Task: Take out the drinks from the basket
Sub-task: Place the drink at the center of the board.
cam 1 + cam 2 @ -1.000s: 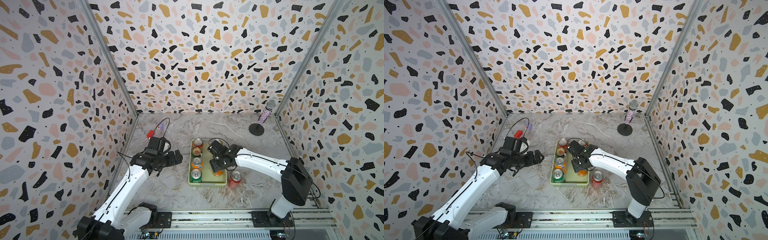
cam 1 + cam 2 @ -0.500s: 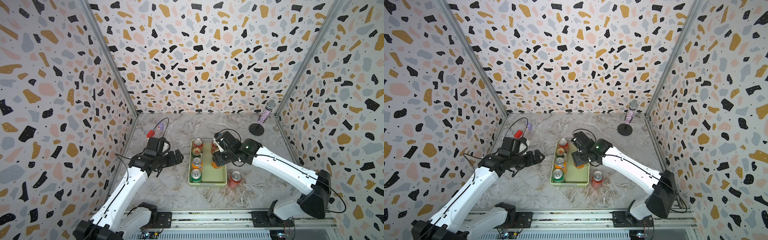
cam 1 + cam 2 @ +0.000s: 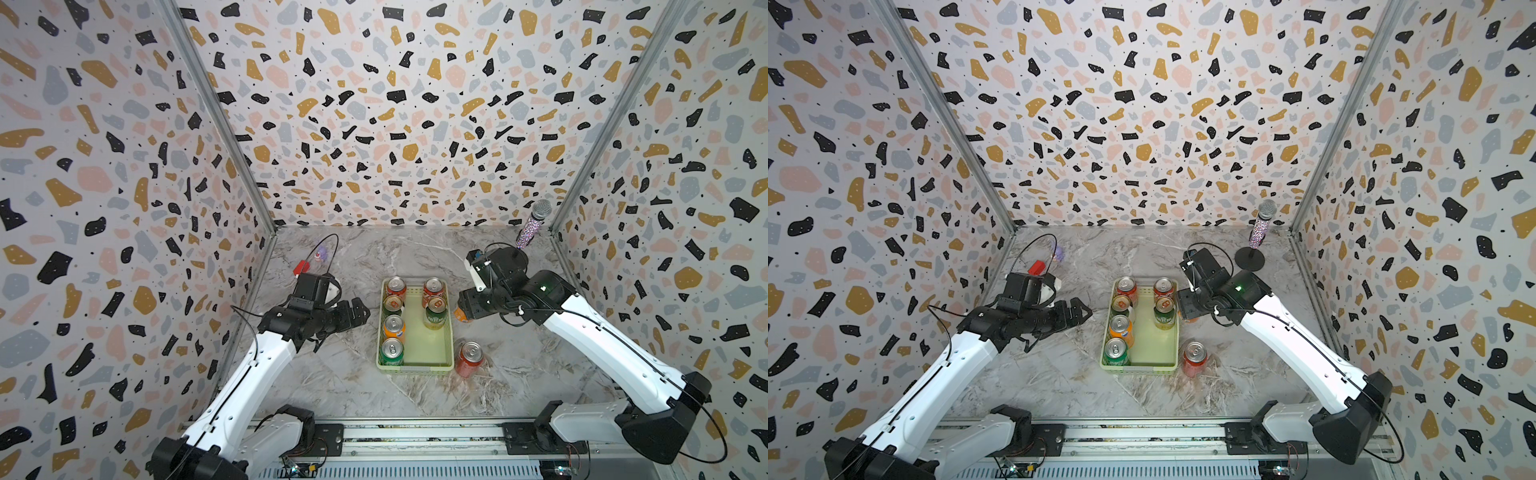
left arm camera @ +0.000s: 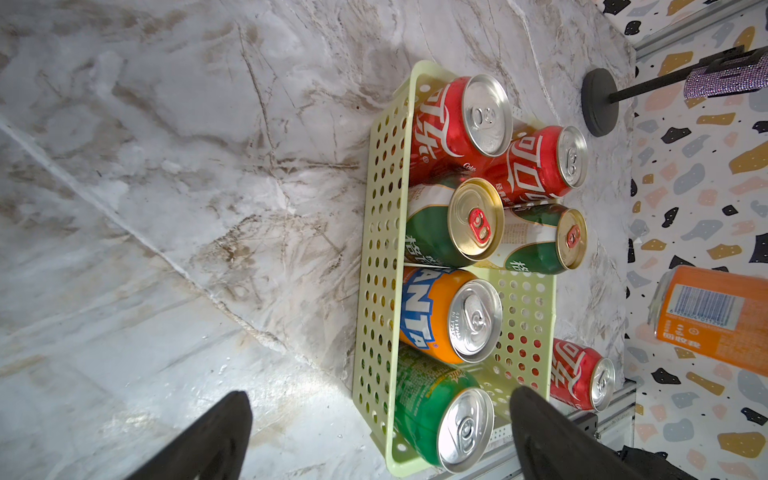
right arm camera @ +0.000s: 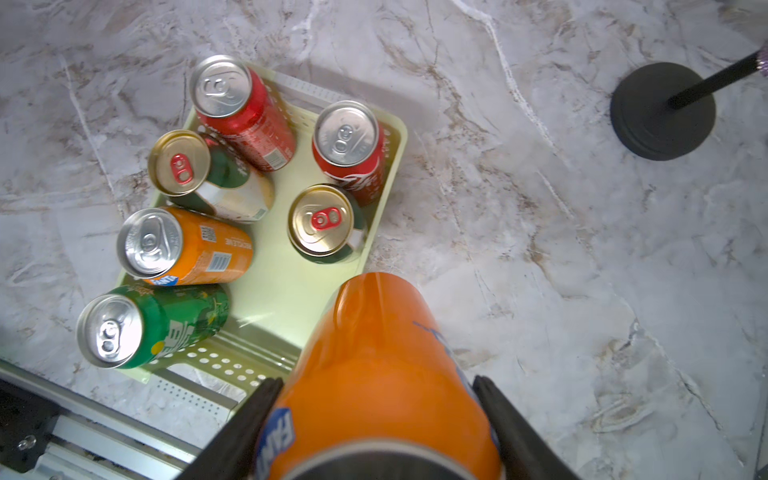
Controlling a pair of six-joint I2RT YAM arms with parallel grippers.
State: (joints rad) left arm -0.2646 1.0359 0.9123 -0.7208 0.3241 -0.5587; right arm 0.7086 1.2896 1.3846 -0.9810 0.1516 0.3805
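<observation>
The perforated pale green plastic basket (image 3: 415, 367) held six cans: two red cans (image 3: 395, 287), two gold-topped dark green cans (image 3: 435, 316), one orange can (image 3: 393, 328), one bright green can (image 3: 390, 353). A lone red can (image 3: 469, 359) stood on the marble table (image 3: 353, 395) beside it. The right gripper (image 5: 376, 397) clamped a second orange can (image 5: 374, 332) off the basket's right side; the left gripper (image 4: 380, 399) gaped empty. A glittery microphone (image 3: 532, 228) stood behind

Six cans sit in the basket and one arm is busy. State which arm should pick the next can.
Left, likely. The left gripper is open, empty, beside the basket; the right gripper is shut on an orange can, not yet set down.
</observation>
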